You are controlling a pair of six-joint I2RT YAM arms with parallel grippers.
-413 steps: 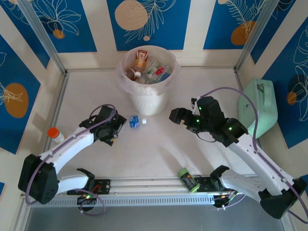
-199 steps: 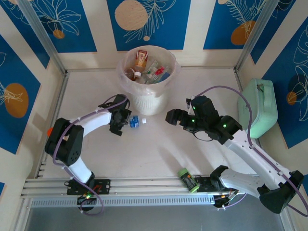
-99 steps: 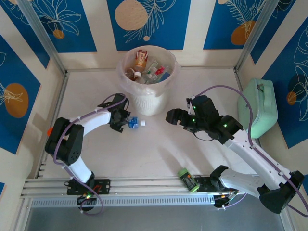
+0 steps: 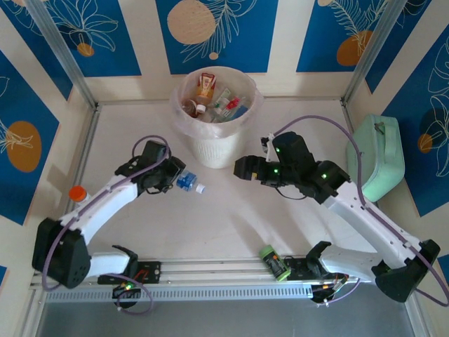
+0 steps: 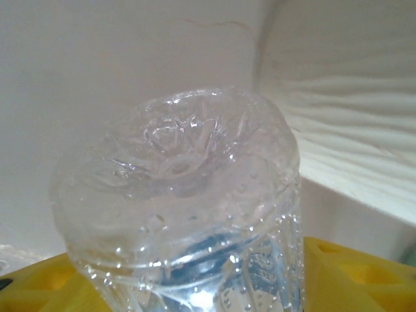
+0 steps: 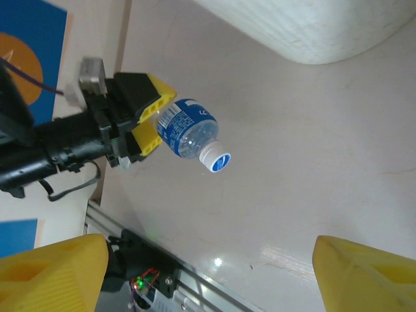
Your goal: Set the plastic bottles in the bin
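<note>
One bottle in hand: the left gripper (image 4: pixel 174 180) is clamped on the base end of a clear blue-labelled bottle (image 4: pixel 186 182), white cap pointing away from the wrist, just in front of the bin (image 4: pixel 184 95) and low beside its wall. The right wrist view confirms the yellow jaws pinching the bottle (image 6: pixel 188 133). The right gripper (image 4: pixel 240 168) is spread wide and empty, hovering near the bin's other side.

Step, as I judge it: pick made, transfer pending. The next move brings the bottle to the right gripper, in front of the bin, for a handover. The grip sits at the very end of the bottle, so it could pivot or slip.

Two more bottles lie outside the bin: a green bottle (image 4: pixel 275 262) by the rail (image 4: pixel 210 270) and an orange-capped bottle (image 4: pixel 78 194) at the table's (image 4: pixel 231 217) left edge, its body half hidden by the left arm.

Unclear: whether the held bottle is clear of the table. The left wrist view is mostly blurred bottle base (image 5: pixel 182 195). The bin's contents are too jumbled to count
</note>
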